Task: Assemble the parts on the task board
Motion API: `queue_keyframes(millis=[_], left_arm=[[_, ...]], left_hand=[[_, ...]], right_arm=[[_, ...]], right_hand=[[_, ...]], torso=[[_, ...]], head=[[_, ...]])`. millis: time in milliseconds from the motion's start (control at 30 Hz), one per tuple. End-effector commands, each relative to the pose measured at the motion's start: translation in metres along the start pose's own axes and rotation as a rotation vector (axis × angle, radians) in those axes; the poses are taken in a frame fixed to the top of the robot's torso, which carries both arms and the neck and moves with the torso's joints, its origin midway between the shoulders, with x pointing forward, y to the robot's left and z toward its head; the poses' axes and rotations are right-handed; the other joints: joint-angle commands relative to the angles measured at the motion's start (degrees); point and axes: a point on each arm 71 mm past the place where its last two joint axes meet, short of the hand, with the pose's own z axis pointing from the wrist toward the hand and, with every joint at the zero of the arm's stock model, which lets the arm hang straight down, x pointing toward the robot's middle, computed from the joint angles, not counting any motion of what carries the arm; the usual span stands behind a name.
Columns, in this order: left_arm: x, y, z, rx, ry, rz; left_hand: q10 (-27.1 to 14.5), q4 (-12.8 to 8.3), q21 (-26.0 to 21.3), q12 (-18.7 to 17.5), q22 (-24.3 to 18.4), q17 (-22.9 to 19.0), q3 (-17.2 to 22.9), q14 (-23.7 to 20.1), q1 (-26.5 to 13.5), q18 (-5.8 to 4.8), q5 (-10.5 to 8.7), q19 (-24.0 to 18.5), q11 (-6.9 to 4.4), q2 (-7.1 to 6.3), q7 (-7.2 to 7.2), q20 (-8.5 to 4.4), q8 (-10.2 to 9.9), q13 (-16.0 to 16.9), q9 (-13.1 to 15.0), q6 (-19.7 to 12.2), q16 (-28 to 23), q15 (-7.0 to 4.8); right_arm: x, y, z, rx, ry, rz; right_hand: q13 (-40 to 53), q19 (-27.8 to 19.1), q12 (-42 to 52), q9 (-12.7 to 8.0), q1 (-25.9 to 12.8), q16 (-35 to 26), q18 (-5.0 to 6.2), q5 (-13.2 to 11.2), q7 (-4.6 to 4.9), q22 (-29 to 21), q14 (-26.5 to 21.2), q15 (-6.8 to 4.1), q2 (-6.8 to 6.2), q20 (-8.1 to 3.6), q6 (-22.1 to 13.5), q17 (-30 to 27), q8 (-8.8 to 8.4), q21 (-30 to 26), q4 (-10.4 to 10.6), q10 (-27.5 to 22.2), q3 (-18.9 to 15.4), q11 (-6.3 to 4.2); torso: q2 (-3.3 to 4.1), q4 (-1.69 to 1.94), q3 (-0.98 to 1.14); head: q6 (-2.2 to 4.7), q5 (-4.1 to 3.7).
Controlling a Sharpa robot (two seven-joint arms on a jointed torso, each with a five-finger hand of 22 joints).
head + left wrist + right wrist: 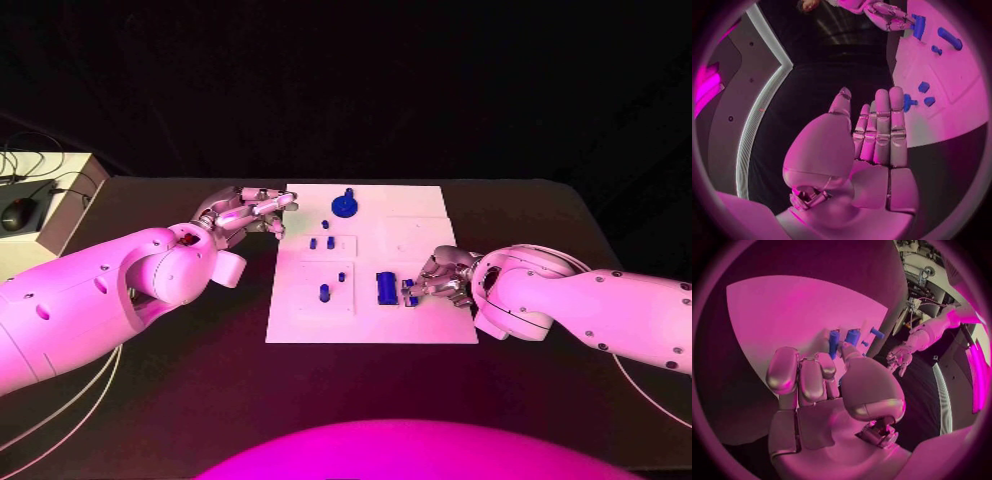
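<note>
Left hand [248, 213] hovers off the table, fingers straight and together, holding nothing. Right hand [440, 278] sits low, fingers curled. Both arms reach inward from the sides.

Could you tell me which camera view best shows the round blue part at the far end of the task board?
The head view: the round blue part sits unobstructed on the task board. I cannot identify it with confidence in either wrist view, though both show other blue pieces.

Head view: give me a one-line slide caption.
Right robot hand touches a blue block on the white board; left robot hand waits open beside it.
</note>
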Motion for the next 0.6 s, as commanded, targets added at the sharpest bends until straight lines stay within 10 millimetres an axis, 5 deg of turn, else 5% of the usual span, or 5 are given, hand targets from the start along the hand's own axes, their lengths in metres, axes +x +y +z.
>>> queue_keyframes(millis=[33, 233, 367, 467, 600], left_arm=[[0.0026, -0.0006, 0.0001, 0.005, 0.019, -0.001], [0.0027, -0.0006, 0.0001, 0.005, 0.02, -0.001], [0.0027, -0.0006, 0.0001, 0.005, 0.021, -0.001], [0.0028, -0.0005, 0.0, 0.003, 0.022, -0.001], [0.0029, -0.0004, 0.0, 0.001, 0.024, 0.001]], left_hand=[[-0.42, 0.24, -0.37, 0.19, -0.05, -0.06, -0.1, -0.25, -0.08, 0.93, -0.22, 0.11, -0.17, 0.04, 0.09, -0.05, -0.07, 0.05, 0.05, -0.19, -0.07, 0.2], [-0.43, 0.25, -0.39, 0.19, -0.07, -0.07, -0.01, -0.25, 0.02, 0.94, -0.15, 0.11, -0.17, 0.17, 0.09, -0.05, -0.07, 0.05, 0.05, -0.18, -0.08, 0.2], [-0.44, 0.22, -0.39, 0.19, -0.07, -0.07, 0.05, -0.26, 0.1, 0.94, -0.11, 0.11, -0.17, 0.23, 0.09, -0.05, -0.06, 0.05, 0.05, -0.16, -0.09, 0.2], [-0.43, 0.3, -0.39, 0.18, -0.07, -0.07, 0.0, -0.25, -0.06, 0.94, -0.14, 0.11, -0.16, 0.13, 0.12, -0.05, -0.07, 0.05, 0.05, -0.22, -0.09, 0.21], [-0.43, 0.16, -0.39, 0.17, -0.07, -0.08, 0.22, -0.26, 0.26, 0.94, -0.03, 0.11, -0.16, 0.3, 0.16, -0.05, -0.08, 0.05, 0.05, -0.25, -0.1, 0.19]], right_arm=[[0.0045, -0.0005, 0.0006, -0.005, 0.022, -0.024], [0.0025, -0.0016, 0.0016, 0.0, 0.0, -0.014], [0.0018, -0.0014, 0.0022, 0.001, -0.009, -0.008], [0.0018, -0.0008, 0.0028, 0.001, -0.012, -0.005], [0.0017, -0.0006, 0.0032, 0.0, -0.013, -0.002]], right_hand=[[-0.01, 4.03, 0.11, -0.17, 0.36, -0.3, 0.44, -0.47, -0.32, 7.55, 0.01, -0.26, 0.03, -0.46, 0.33, -0.11, -0.41, -0.37, -9.94, 0.35, 9.55, -0.77], [-0.04, 4.04, 0.1, -1.06, -0.6, -0.28, 0.41, -2.94, -0.45, 7.55, 0.03, -0.25, -0.03, -0.49, 0.96, -0.06, -0.69, -0.39, -7.49, 0.19, 7.44, -0.79], [-0.09, 4.05, 0.16, -1.44, -1.16, -0.28, 0.42, -3.69, -0.36, 7.55, 0.05, -0.23, 0.35, -0.47, 1.34, -0.03, -0.71, -0.41, -5.04, 0.17, 3.5, -0.78], [-0.19, 4.05, 0.1, -1.63, -2.16, -0.29, 0.44, -6.87, -0.24, 7.53, 0.05, -0.12, 0.08, -0.4, 1.61, -0.03, -0.71, -0.46, -2.89, 0.11, 0.45, -0.63], [-0.41, 4.03, -0.1, -1.81, -1.69, -0.33, 0.5, -7.13, -0.07, 7.5, 0.02, -0.03, -0.24, -0.3, 1.57, -0.05, -0.78, -0.61, -1.17, -0.12, -3.3, -0.42]], torso=[[-0.02, 0.01, 0.0], [-0.04, 0.0, 0.0], [0.0, -0.02, 0.01], [0.02, 0.01, 0.01], [0.0, 0.02, 0.0]], head=[[-0.01, 0.05], [-0.02, 0.05], [-0.03, 0.07], [-0.09, 0.06], [-0.15, -0.04]])
